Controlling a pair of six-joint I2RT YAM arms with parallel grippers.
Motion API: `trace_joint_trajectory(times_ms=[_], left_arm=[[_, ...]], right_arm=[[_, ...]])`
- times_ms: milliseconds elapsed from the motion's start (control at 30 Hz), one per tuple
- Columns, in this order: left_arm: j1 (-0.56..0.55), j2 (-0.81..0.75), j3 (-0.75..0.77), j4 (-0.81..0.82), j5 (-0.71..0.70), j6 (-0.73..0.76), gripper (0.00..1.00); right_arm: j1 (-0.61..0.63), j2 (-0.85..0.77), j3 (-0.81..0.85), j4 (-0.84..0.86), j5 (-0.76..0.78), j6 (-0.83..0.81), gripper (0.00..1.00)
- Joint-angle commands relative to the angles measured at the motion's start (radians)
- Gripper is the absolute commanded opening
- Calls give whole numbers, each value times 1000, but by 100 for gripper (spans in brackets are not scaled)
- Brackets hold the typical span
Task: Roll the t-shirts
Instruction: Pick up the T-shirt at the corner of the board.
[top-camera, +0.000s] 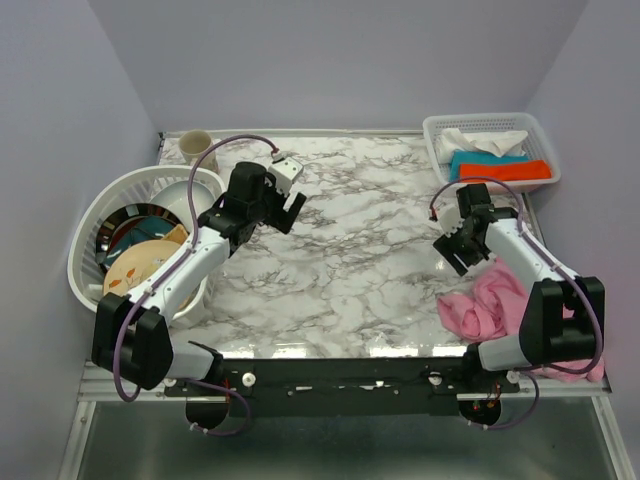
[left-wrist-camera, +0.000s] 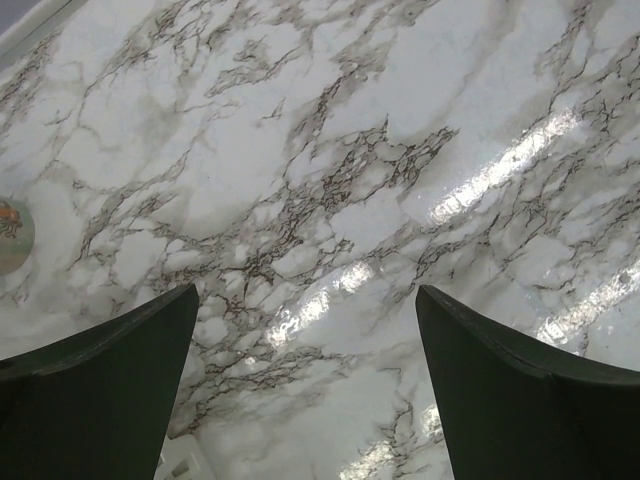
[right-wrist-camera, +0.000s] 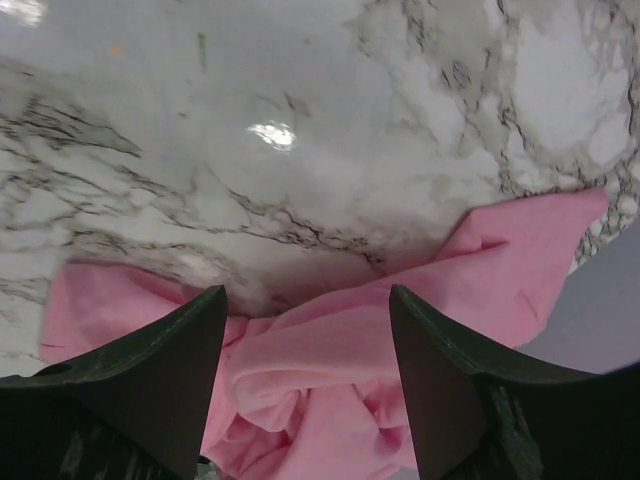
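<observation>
A pink t-shirt (top-camera: 486, 304) lies crumpled at the table's near right corner, partly under the right arm. It fills the lower part of the right wrist view (right-wrist-camera: 330, 370). My right gripper (top-camera: 458, 252) is open and empty, just above the shirt's far edge, with its fingers either side of a fold (right-wrist-camera: 308, 300). My left gripper (top-camera: 288, 205) is open and empty, held above bare marble just left of the table's centre. Its view (left-wrist-camera: 305, 300) shows only marble between the fingers.
A white basket (top-camera: 492, 150) with folded white, teal and orange cloths stands at the far right. A white dish rack (top-camera: 95, 230) with plates and bowls stands at the left, a beige cup (top-camera: 196, 148) behind it. The marble table (top-camera: 350, 250) has walls on three sides.
</observation>
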Motion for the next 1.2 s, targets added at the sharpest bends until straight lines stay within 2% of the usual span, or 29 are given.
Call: trace_joint_trajectory(times_ms=[0,233,400,467,533,567,600,700,800,833,1067,1100,1167], left_arm=[[-7,-43,-25,-15,29,20,99],[-5,-48,-48,-3,36,17,99],[-5,-53,-48,-7,27,34,99],[-5,-53,-54,-1,26,39,99],[-5,-51,-58,5,30,36,99],[-5,-51,-58,5,36,37,99],[-5,-49,-56,7,39,34,99],[-5,-48,-53,11,44,34,99],[-5,-48,-51,13,41,34,99],[-5,-46,-51,16,38,34,99],[1,-48,-61,48,-13,-3,99],[4,-51,-71,54,-22,-3,99],[14,-57,-79,60,-50,-9,99]], right_arm=[[-102,36,2,-40,113,17,75],[-164,89,-39,-126,155,-6,76],[-164,40,2,-268,135,31,77],[-164,28,-2,-293,139,29,75],[-164,25,-5,-335,130,29,46],[-164,28,1,-354,118,29,28],[-164,36,28,-394,90,38,1],[-158,49,99,-414,60,22,1],[-110,86,290,-465,-15,-12,1],[-54,97,424,-477,-38,-15,1],[206,230,1037,-658,-403,-55,1],[235,250,1176,-675,-436,-55,1],[308,257,1287,-692,-497,-55,1]])
